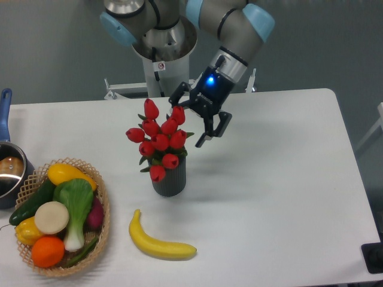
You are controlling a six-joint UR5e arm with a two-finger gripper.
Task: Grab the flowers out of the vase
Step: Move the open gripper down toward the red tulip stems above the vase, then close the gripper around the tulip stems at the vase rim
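Note:
The flowers (158,139), a bunch of red tulip buds with small green leaves, stand upright in the vase (169,177), a small dark grey ribbed cylinder near the table's middle. My gripper (187,122) hangs just to the upper right of the bunch, open, its dark fingers spread. One finger is close beside the top right bud; nothing is held between them. The stems are hidden inside the vase.
A yellow banana (159,241) lies in front of the vase. A wicker basket (102,206) of vegetables and fruit sits at the front left. A metal pot with a blue handle (7,167) stands at the left edge. The arm's base (161,57) rises behind the table.

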